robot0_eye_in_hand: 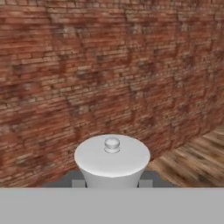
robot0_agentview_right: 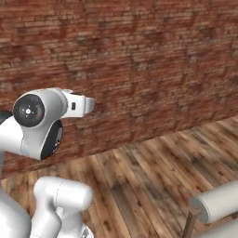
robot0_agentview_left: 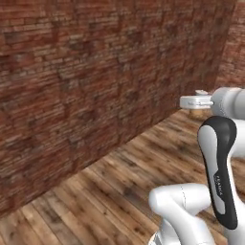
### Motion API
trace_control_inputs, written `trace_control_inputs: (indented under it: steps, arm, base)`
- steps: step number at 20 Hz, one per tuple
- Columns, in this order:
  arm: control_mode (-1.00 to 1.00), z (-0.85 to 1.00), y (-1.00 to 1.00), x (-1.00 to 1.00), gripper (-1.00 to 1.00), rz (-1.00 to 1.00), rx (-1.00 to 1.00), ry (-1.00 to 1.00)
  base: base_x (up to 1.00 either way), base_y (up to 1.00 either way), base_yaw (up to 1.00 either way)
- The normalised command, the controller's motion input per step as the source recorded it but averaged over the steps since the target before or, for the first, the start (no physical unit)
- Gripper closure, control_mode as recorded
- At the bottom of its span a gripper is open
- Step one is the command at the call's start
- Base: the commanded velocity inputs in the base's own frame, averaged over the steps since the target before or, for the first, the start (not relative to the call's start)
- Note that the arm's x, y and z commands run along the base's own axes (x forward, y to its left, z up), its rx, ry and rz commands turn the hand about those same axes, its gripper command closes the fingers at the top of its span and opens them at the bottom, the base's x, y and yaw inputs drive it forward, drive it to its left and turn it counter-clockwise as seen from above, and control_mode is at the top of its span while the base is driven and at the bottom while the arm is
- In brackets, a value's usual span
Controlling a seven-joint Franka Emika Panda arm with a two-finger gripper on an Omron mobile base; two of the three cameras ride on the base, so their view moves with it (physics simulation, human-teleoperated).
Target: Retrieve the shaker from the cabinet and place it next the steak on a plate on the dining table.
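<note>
Hand view: the tool (robot0_eye_in_hand: 112,183) is clamped on the shaker (robot0_eye_in_hand: 112,161), whose pale, rounded top with a small knob sits between the two dark fingertips (robot0_eye_in_hand: 75,181) at the bottom of the frame. The shaker is held upright in the air, facing a red-brown brick wall (robot0_eye_in_hand: 109,65), with a wedge of wooden plank floor (robot0_eye_in_hand: 192,164) at lower right. Left base view shows the white arm (robot0_agentview_left: 217,158) rising from the lower right, its wrist pointing left toward the same brick wall above the plank floor. Right base view shows the arm's round dark-capped joint (robot0_agentview_right: 30,111) at left, the wrist reaching right along the wall, and a pale rounded object (robot0_agentview_right: 216,202) of uncertain identity at the lower right corner.
</note>
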Motion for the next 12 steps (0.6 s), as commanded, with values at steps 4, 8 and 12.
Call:
trace_control_inputs:
  steps: [4, 8, 12]
  arm:
    - [1.00, 0.00, 0.00, 0.00, 1.00, 0.00, 0.00, 0.00]
    - [1.00, 0.00, 0.00, 0.00, 1.00, 0.00, 0.00, 0.00]
    - [1.00, 0.00, 0.00, 0.00, 1.00, 0.00, 0.00, 0.00]
  base:
    - [0.71, -0.14, -0.66]
    - [0.53, -0.10, -0.75]
    - [0.66, 0.00, -0.79]
